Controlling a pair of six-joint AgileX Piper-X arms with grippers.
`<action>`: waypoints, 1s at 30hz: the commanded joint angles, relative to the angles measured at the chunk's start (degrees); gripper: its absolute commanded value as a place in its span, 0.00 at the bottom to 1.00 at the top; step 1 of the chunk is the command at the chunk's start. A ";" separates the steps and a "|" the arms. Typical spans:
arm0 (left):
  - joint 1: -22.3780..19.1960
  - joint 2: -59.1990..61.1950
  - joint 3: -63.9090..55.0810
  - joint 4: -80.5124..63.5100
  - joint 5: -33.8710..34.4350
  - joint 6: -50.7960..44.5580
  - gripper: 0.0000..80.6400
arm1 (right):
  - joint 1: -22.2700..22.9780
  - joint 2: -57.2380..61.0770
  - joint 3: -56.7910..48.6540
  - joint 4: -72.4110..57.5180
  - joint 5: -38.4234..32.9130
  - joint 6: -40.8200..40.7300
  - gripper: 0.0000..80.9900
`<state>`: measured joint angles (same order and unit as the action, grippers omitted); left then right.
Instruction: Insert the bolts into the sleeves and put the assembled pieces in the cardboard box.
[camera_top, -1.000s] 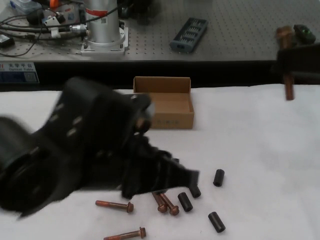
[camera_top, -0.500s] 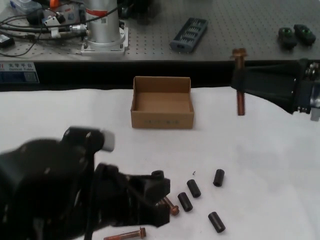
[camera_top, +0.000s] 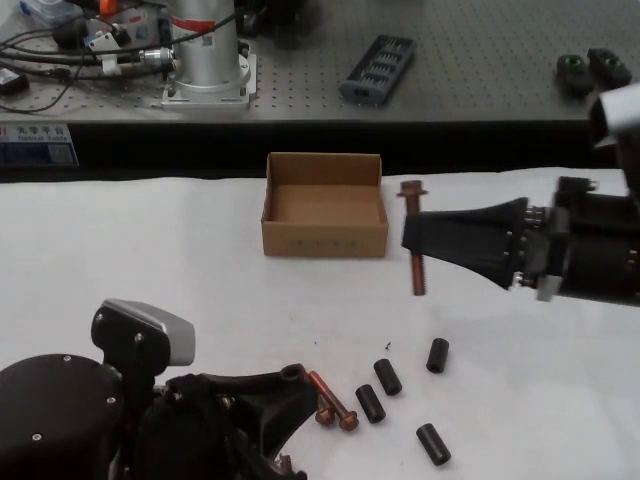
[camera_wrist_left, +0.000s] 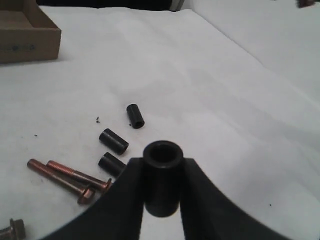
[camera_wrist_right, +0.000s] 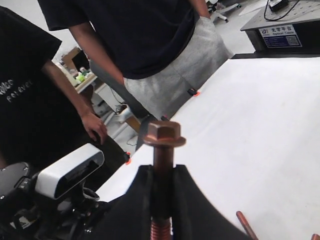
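Two grasps: our left fingers (camera_wrist_left: 194, 196) clamp sleeve (camera_wrist_left: 162, 172), right fingers (camera_wrist_right: 184, 206) clamp bolt (camera_wrist_right: 162, 150) near box (camera_top: 325, 243); any tilt, we risk jamming tip.

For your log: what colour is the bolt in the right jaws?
Copper bolt; right wrist view best.

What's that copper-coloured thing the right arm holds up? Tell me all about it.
A bolt, copper-coloured and metallic-looking: hexagonal flanged head, long shaft threaded lower down. It stands upright, head on top, its shaft clamped by the right gripper, in the air above the white cloth, just right of the cardboard box. Nothing else touches it.
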<state>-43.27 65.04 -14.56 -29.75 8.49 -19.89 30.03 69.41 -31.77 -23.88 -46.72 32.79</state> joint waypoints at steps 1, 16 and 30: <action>0.14 -0.70 -0.06 -1.77 2.90 5.16 0.16 | 0.01 3.70 -0.15 -7.15 -1.87 2.48 0.03; 0.14 -0.70 -0.54 0.61 7.44 6.15 0.16 | 0.11 7.38 -0.15 -11.26 -5.99 4.93 0.03; 0.14 7.71 -5.98 -1.84 10.24 6.37 0.16 | 0.11 7.38 -0.15 -8.34 -10.64 0.51 0.03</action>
<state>-43.27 69.44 -18.54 -27.02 17.89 -13.96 30.03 76.91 -31.77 -32.03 -56.28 34.03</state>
